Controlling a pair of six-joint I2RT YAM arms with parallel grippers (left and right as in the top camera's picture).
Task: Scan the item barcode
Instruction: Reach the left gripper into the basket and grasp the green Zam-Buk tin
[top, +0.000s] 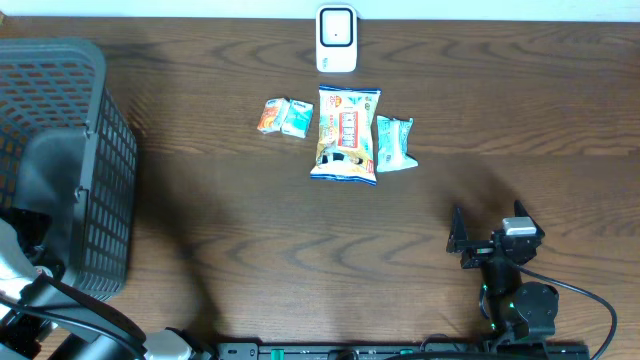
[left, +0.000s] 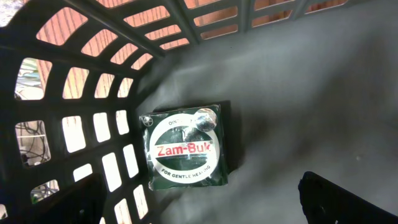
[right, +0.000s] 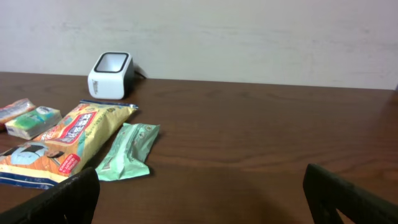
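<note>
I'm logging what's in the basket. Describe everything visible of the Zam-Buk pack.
The Zam-Buk pack is a dark green square with a white ring around red Zam-Buk lettering and FOR GENTLE HEALING below. Its glossy face catches glare near the top. It lies flat, face up, a little askew, on the grey floor of the black basket, close to its latticed wall. Nothing else touches it.

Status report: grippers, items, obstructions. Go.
Left gripper open, above tin in basket. Right gripper open, empty, short of snacks. Snacks lie by scanner. Nothing in between.
</note>
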